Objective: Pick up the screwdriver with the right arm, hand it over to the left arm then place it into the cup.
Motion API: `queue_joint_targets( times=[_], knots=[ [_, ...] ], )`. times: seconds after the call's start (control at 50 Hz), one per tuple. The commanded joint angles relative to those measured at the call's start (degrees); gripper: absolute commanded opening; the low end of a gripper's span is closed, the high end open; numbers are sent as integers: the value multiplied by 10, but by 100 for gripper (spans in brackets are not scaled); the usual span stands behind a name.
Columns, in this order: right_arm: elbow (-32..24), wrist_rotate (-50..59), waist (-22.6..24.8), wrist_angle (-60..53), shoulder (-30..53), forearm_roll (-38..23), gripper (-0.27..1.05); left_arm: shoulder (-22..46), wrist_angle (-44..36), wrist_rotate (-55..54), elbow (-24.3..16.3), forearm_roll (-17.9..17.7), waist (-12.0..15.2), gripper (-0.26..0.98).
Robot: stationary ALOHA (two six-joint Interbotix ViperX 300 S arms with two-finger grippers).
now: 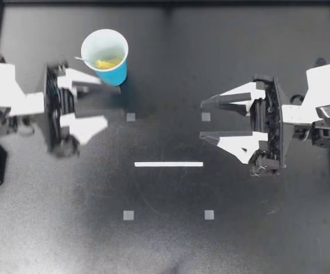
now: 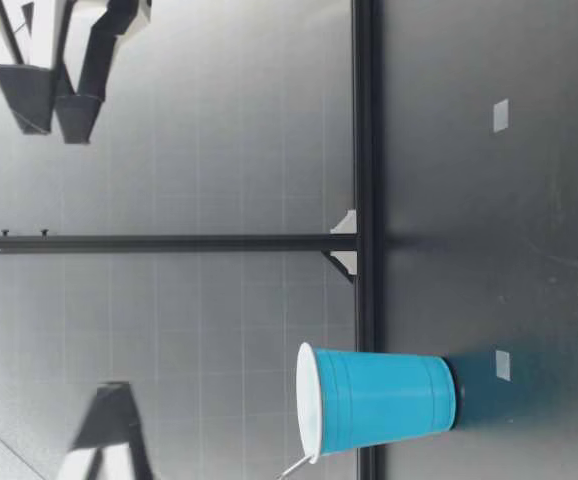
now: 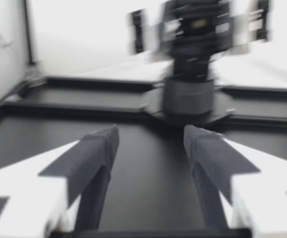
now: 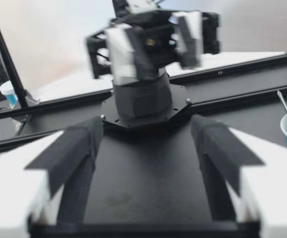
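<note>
Surface here is matte black, closed at its far edge by a dark frame rail, and beyond the rail you see a pale gridded wall. A white tape strip lies across the middle, with small grey squares set around it.

At the left, your left gripper has its fingers spread, with nothing between them. Just beyond its far finger stands the blue cup, upright in the far left part of the surface. The screwdriver is inside that cup: you can see its yellow handle at the bottom and its thin metal shaft leaning out over the left rim. From table height, both grippers hang higher than the cup's rim.

At the right, your right gripper is also spread and holds nothing. It is well apart from the cup and the screwdriver, pointing across the surface toward the left arm.
</note>
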Motion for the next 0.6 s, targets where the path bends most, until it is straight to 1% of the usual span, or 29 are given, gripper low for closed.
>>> queue_joint_targets(
  times=[0.0,0.04,0.58],
  knots=[
    [-6,-2,-3,2,-5,0,67,-8,-3,-4,-19,1,-18,55],
    [-6,-2,-3,3,-4,0,67,-8,-3,-4,-20,1,-22,55],
    [-6,-2,-3,9,-4,-1,67,-9,-6,-3,-23,1,-22,55]
  ],
)
